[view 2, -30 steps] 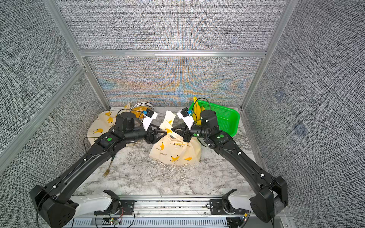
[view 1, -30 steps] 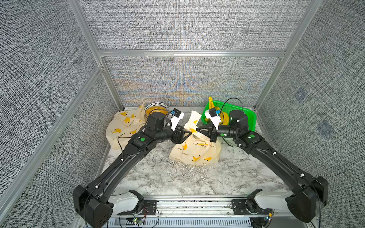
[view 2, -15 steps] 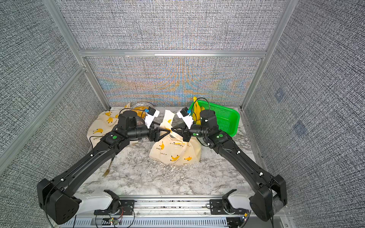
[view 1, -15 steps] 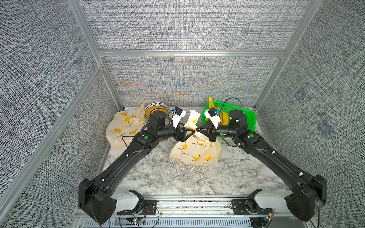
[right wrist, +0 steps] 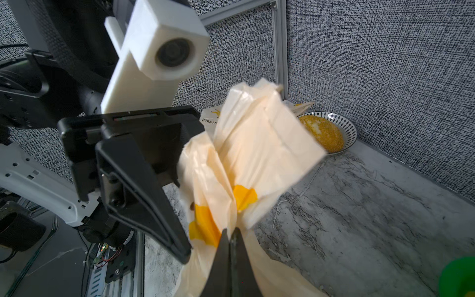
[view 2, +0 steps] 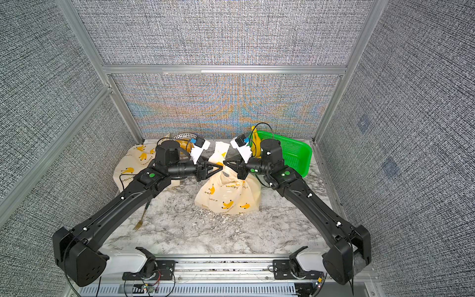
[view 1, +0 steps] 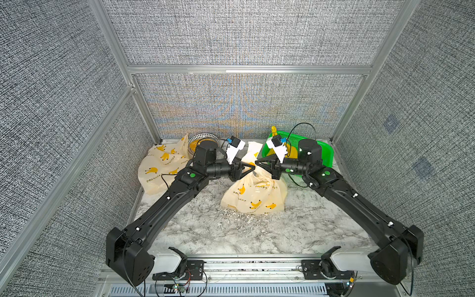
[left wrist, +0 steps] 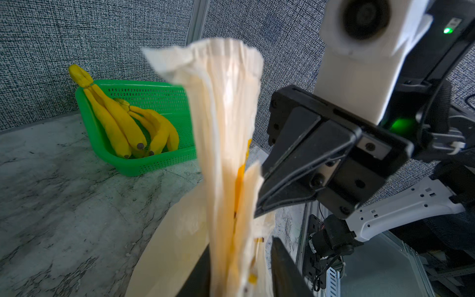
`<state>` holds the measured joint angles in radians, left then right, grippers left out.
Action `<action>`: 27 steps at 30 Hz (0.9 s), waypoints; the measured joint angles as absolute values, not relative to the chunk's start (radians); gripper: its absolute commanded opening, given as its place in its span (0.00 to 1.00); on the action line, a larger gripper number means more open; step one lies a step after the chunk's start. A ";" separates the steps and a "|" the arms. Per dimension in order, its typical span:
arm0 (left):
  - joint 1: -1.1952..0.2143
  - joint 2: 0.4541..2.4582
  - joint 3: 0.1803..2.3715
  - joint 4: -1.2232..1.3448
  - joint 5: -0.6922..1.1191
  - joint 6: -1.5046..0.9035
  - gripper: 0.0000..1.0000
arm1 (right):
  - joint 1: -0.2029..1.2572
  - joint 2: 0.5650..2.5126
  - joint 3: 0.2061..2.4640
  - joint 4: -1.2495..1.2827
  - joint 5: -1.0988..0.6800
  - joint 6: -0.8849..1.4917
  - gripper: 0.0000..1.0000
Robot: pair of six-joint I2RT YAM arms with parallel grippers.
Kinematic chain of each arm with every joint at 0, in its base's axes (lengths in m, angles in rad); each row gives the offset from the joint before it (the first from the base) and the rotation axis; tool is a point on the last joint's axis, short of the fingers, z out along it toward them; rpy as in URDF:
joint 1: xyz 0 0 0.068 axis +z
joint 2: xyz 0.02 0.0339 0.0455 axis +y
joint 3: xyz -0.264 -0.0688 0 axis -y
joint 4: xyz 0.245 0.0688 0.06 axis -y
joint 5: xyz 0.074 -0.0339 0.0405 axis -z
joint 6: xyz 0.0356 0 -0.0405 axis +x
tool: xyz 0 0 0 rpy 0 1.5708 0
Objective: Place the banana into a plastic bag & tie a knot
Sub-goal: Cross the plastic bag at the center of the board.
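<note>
- Top views both show the plastic bag near the middle of the tabletop. Its body is slumped and bulging, cream film printed with small yellow bananas, and the contents are hidden (so I cannot confirm a banana is inside).
- The bag's gathered neck rises from the body with its long axis roughly upright. The two grippers meet almost tip to tip at it, the left arm reaching in from the left edge and the right arm from the right, neither clearly nearer.
- The left gripper straddles the neck, one finger on each side with little gap. Whether it actually bites the plastic I cannot tell.
- The right gripper is fully closed, pinching a fold of the bag at its tips.
- In my judgement the knot depends on the neck lying between the left fingers while the right's pinched fold sits just beside it.
- Farther back, loose bananas lie in a green basket at the far right corner.
- A bowl and a second printed bag sit toward the far left corner.
</note>
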<state>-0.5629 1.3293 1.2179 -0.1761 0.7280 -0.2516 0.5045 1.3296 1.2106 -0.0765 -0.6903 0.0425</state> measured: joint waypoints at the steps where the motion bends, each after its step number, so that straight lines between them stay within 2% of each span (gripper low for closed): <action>1: -0.562 1.328 1.221 -0.178 0.728 -0.252 0.24 | 0.505 1.329 1.209 -0.079 -0.690 0.043 0.00; 4: -0.562 1.330 1.231 -0.183 0.727 -0.252 0.27 | 0.505 1.328 1.207 -0.079 -0.691 0.042 0.00; 5: -0.562 1.333 1.237 -0.183 0.728 -0.252 0.31 | 0.505 1.327 1.207 -0.079 -0.693 0.041 0.00; 8: -0.561 1.343 1.250 -0.185 0.731 -0.251 0.52 | 0.505 1.326 1.207 -0.080 -0.702 0.038 0.00; 17: -0.560 1.345 1.249 -0.214 0.731 -0.242 0.50 | 0.505 1.318 1.190 -0.113 -0.714 0.017 0.00; 21: -0.560 1.343 1.239 -0.221 0.728 -0.240 0.37 | 0.506 1.324 1.190 -0.124 -0.717 0.012 0.00; 25: -0.559 1.343 1.239 -0.227 0.728 -0.238 0.10 | 0.507 1.332 1.191 -0.127 -0.717 0.012 0.00; 26: -0.559 1.345 1.239 -0.228 0.729 -0.236 0.01 | 0.507 1.333 1.193 -0.127 -0.718 0.012 0.04; 27: -0.559 1.348 1.240 -0.228 0.730 -0.236 0.00 | 0.507 1.334 1.198 -0.129 -0.719 0.012 0.15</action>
<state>-0.5594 1.3483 1.2396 -0.2276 0.7300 -0.2363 0.5072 1.3338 1.1976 -0.1291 -0.7189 0.0120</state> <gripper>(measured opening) 0.060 0.049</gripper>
